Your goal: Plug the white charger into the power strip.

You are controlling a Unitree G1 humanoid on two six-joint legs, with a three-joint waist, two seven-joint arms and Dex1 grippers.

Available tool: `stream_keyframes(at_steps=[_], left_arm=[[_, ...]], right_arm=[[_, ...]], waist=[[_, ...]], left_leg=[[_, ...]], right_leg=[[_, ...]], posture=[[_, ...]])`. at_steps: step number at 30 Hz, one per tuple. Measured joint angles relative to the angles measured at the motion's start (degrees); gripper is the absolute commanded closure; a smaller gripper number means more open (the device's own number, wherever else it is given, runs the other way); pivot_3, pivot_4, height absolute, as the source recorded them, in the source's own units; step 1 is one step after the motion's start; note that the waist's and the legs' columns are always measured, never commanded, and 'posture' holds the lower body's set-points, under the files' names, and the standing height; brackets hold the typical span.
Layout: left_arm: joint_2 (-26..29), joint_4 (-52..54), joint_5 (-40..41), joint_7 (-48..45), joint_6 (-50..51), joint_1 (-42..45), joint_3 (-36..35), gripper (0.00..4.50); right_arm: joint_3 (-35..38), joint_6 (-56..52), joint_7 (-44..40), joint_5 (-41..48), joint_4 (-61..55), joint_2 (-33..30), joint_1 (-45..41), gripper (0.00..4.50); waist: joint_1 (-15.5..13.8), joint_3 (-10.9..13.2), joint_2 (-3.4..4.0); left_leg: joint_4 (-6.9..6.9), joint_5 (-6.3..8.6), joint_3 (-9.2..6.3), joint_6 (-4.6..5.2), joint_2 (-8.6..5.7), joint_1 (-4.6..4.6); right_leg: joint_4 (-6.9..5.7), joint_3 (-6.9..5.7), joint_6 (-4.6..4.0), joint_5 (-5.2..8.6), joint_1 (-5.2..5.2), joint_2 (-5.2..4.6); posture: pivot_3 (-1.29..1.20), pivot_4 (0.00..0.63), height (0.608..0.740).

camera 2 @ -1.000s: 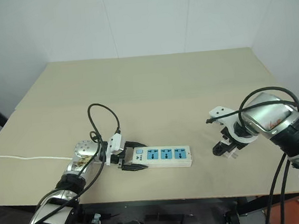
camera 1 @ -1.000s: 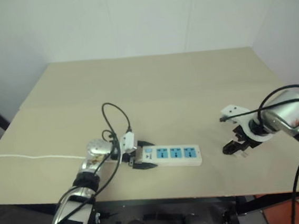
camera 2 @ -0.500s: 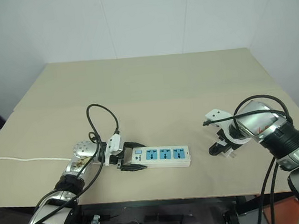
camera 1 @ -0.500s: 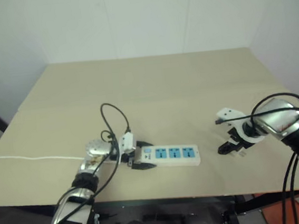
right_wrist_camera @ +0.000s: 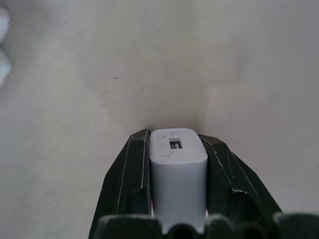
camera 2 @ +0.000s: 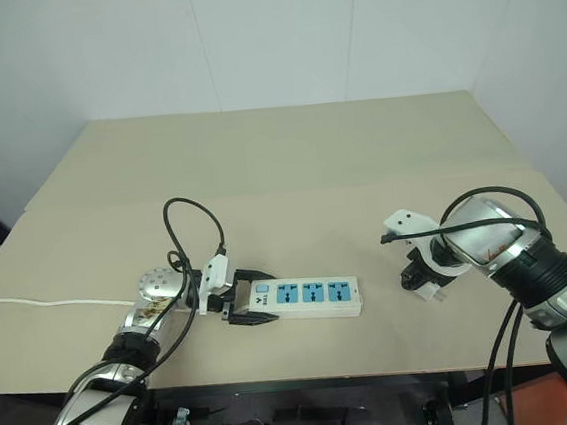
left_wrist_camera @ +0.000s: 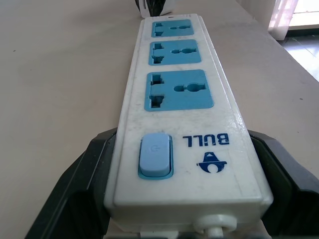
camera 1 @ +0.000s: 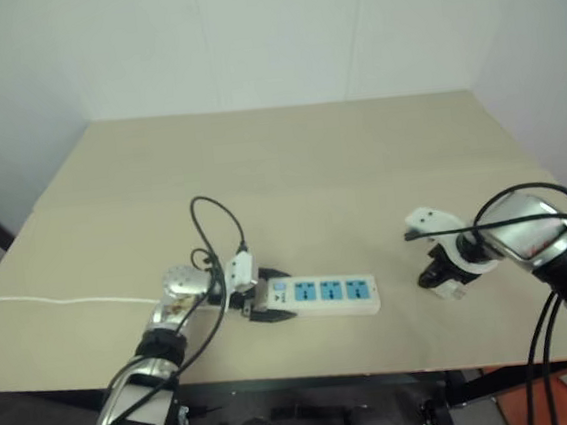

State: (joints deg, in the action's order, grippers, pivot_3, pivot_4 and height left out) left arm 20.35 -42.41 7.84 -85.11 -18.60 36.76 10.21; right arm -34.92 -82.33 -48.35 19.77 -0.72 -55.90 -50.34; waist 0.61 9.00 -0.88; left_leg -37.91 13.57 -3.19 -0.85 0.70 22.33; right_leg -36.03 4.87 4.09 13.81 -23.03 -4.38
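From the left eye view, the right gripper (camera 1: pixel 443 280) has closed since a second ago, when its black fingers stood spread over the white charger (camera 1: pixel 455 290) near the table's (camera 1: pixel 289 162) right front edge; now they are drawn together on it, so the pick-up looks made and the lift and carry towards the power strip (camera 1: pixel 322 296) should follow; the strip lies well apart to the left, near the front edge, and has not shifted.

From the right eye view, the left gripper (camera 2: pixel 244 302) sits as before, its fingers wide around the strip's switch end, steadying it; a thin white cord (camera 2: pixel 41 301) runs off across the table to the left.

The left wrist view shows the strip clamped between the two black fingers (left_wrist_camera: pixel 79 191); three blue sockets run away from the camera, all empty; beside the pale blue switch (left_wrist_camera: pixel 155 155) the word "BULL" reads upside down over a small blue logo.

The right wrist view shows the charger pinched between both fingers (right_wrist_camera: pixel 127 179), its end with a small slot facing the camera; its prongs are hidden; no writing can be read.
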Motion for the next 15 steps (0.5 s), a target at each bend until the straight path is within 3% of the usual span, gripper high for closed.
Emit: stream_keyframes(at_steps=[5, 10, 15], left_arm=[[-0.07, -0.83, 0.0, -0.45, -0.14, 0.55, 0.02, 1.17], [-0.44, -1.42, -0.02, -0.66, -0.28, 1.02, 0.37, 1.17], [-0.38, -2.36, -0.02, -0.84, -0.4, 1.65, 0.63, 1.17]], right_arm=[[5.91, 3.15, 1.82, -0.87, 1.06, 1.34, -0.86, 3.35], [30.17, 15.76, 6.8, 1.9, -1.51, 9.07, 2.79, 3.35], [41.68, 24.01, 9.04, 6.29, -10.7, 17.21, 12.79, 3.35]], waist=[[-0.01, 0.01, 0.02], [-0.45, 0.01, 0.01], [-0.51, 0.0, 0.01]], left_leg=[[0.0, 0.0, 0.02, 0.0, 0.0, 0.02], [0.01, 0.0, -0.1, 0.0, 0.0, 0.06], [0.01, 0.0, -0.07, 0.0, -0.02, 0.04]], right_leg=[[-0.01, 0.01, 0.02, 0.01, -0.03, 0.0], [0.03, -0.09, 0.02, 0.0, 0.03, 0.02], [-0.06, -0.06, -0.12, -0.09, 0.02, 0.0]], posture=[[0.0, 0.15, 0.74], [0.0, 0.15, 0.74], [0.0, 0.15, 0.74]])
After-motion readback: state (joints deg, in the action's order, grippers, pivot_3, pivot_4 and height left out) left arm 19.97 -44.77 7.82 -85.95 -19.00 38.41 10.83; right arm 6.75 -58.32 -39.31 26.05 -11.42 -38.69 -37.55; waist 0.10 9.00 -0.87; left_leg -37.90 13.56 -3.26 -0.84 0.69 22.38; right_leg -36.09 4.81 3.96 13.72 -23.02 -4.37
